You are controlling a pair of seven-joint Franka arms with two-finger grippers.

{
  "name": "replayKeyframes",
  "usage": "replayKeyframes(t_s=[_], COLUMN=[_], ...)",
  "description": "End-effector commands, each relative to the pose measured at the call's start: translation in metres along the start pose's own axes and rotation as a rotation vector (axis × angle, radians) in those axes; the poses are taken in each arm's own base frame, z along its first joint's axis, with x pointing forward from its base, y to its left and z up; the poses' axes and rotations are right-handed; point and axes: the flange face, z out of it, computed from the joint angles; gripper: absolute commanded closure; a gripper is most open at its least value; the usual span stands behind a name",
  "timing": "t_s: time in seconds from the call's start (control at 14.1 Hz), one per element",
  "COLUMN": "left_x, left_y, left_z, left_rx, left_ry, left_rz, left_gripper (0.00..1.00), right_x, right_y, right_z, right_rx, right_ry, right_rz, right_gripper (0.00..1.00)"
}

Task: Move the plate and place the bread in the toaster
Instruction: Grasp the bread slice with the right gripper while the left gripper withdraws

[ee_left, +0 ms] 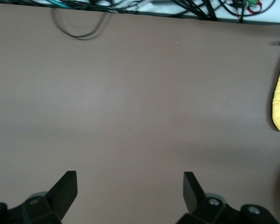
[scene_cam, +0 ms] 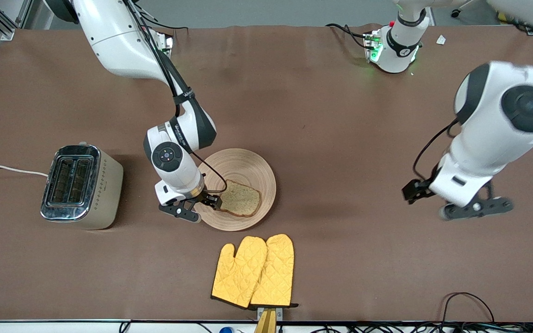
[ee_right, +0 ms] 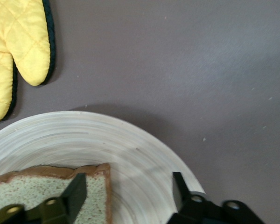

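Right tool (scene_cam: 204, 202) straddling the bread (scene_cam: 241, 198) edge on the plate (scene_cam: 243, 169), fingers apart, not yet gripping, toaster (scene_cam: 81, 185) toward the right arm's desk end, yellow mitts (scene_cam: 255, 270) lying at the desk's near edge, left tool (ee_left: 130, 193) moving wide open, holding nothing, over bare desk (scene_cam: 340, 115).

Brown table (scene_cam: 340, 115) carries toaster (scene_cam: 81, 187), plate (scene_cam: 248, 164), yellow oven mitts (scene_cam: 253, 272)

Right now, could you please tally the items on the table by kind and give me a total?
Plate: 1
Bread: 1, lying on the plate
Toaster: 1
Yellow oven mitts: 2, side by side, nearer the front camera than the plate
Total: 5
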Motion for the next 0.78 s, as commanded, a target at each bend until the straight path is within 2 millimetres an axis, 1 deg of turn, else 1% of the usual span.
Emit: replayKeyframes(t_s=[0.0, 0.07, 0.14, 0.28, 0.35, 0.57, 0.64, 0.71], left_x=[-0.023, -0.034, -0.038, -0.046, -0.05, -0.066, -0.068, -0.072], left_y=[-0.033, -0.039, -0.055, -0.068, -0.071, -0.073, -0.075, -0.077], left_z=[-0.053, -0.072, -0.079, -0.092, -0.095, -0.108, -0.111, -0.115], left_rx=[0.035, 0.045, 0.053, 0.023, 0.016, -0.001, -0.001, -0.009], left_ry=[0.009, -0.005, -0.034, -0.055, -0.06, -0.104, -0.101, -0.104], left_rz=[0.025, 0.064, 0.063, 0.059, 0.058, 0.095, 0.093, 0.096], left_gripper=[0.0, 0.0, 0.0, 0.0, 0.0, 0.0, 0.0, 0.0], right_x=[-0.01, -0.013, -0.017, -0.022, -0.025, -0.029, -0.035, -0.037], right_y=[-0.015, -0.017, -0.019, -0.019, -0.021, -0.019, -0.021, -0.022], right_z=[0.0, 0.004, 0.011, 0.026, 0.031, 0.041, 0.045, 0.046], right_rx=[0.06, 0.067, 0.065, 0.057, 0.057, 0.049, 0.053, 0.056], right_ry=[-0.029, -0.023, -0.021, -0.023, -0.024, -0.029, -0.029, -0.027], right_rz=[0.055, 0.054, 0.048, 0.043, 0.038, 0.038, 0.031, 0.032], right_gripper=[0.36, 0.37, 0.37, 0.39, 0.39, 0.44, 0.47, 0.52])
